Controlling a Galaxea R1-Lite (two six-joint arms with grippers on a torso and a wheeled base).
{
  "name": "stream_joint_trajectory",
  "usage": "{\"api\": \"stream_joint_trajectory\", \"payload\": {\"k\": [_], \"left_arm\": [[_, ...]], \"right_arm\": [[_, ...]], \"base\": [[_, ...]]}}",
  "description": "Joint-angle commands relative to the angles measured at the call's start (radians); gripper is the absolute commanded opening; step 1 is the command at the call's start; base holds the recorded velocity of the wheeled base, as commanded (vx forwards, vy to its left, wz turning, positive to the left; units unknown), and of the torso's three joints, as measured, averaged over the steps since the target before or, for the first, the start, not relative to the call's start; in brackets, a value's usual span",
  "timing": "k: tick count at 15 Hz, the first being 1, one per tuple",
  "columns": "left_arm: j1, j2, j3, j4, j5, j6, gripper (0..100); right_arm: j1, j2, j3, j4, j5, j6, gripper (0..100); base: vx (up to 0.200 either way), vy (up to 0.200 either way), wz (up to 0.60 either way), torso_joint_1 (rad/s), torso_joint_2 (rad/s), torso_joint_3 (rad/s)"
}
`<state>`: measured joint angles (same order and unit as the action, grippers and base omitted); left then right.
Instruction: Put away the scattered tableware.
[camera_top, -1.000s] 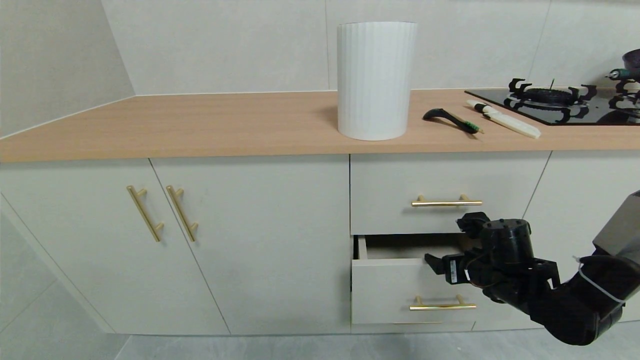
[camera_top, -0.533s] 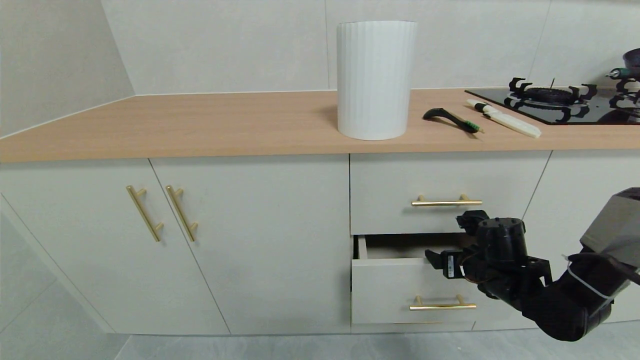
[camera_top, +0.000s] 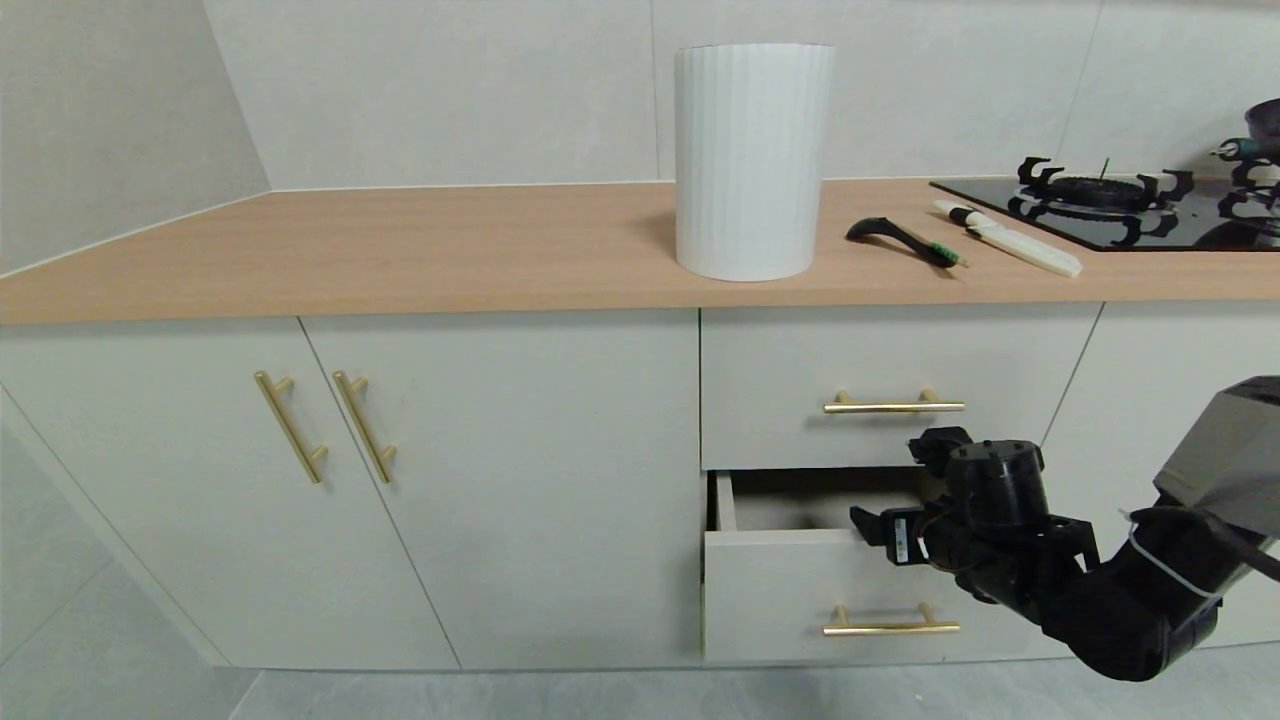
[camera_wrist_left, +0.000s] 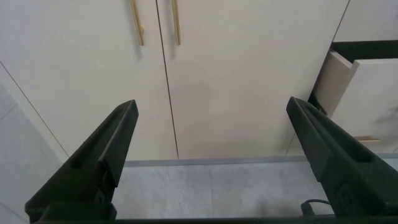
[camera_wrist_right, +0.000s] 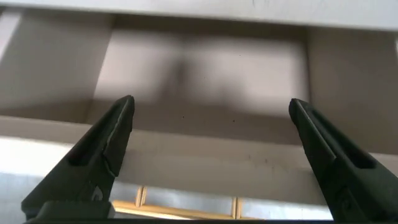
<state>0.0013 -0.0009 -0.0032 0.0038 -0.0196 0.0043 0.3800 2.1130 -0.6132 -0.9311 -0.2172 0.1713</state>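
R gripper (camera_top: 893, 482), lower right of head view: jaws wide apart, holding nothing, at top edge of partly open lower drawer (camera_top: 790, 585). L gripper (camera_wrist_left: 211, 149) also spread wide, empty, facing cabinet doors (camera_wrist_left: 249, 81). Black utensil (camera_top: 903, 239) & white utensil (camera_top: 1010, 240) lie on counter (camera_top: 450, 250), upper right, between white ribbed canister (camera_top: 750, 160) and hob (camera_top: 1110, 215).

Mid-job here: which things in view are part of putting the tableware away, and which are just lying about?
Job: black spoon with green handle end; long cream-white utensil; partly open lower drawer with gold handle; open right gripper at its front.
Lying about: tall white ribbed cylinder; black gas hob; closed upper drawer.
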Motion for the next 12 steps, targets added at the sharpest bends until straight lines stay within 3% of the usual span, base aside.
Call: {"api": "stream_joint_trajectory", "payload": {"k": [1, 4, 10, 12], "left_arm": [[0.000, 0.001, 0.000, 0.001, 0.000, -0.001, 100], [0.000, 0.001, 0.000, -0.001, 0.000, -0.001, 100], [0.000, 0.001, 0.000, 0.001, 0.000, 0.000, 100], [0.000, 0.001, 0.000, 0.001, 0.000, 0.000, 100]], "right_arm": [[0.000, -0.033, 0.000, 0.034, 0.002, -0.001, 100], [0.002, -0.131, 0.001, 0.166, 0.021, -0.004, 100], [0.042, -0.303, -0.042, 0.572, 0.079, -0.021, 100], [0.045, -0.303, -0.053, 0.609, 0.081, -0.022, 100]], "base": [[0.000, 0.000, 0.00, 0.000, 0.00, 0.000], [0.000, 0.000, 0.00, 0.000, 0.00, 0.000], [0.000, 0.000, 0.00, 0.000, 0.00, 0.000], [0.000, 0.000, 0.00, 0.000, 0.00, 0.000]]}}
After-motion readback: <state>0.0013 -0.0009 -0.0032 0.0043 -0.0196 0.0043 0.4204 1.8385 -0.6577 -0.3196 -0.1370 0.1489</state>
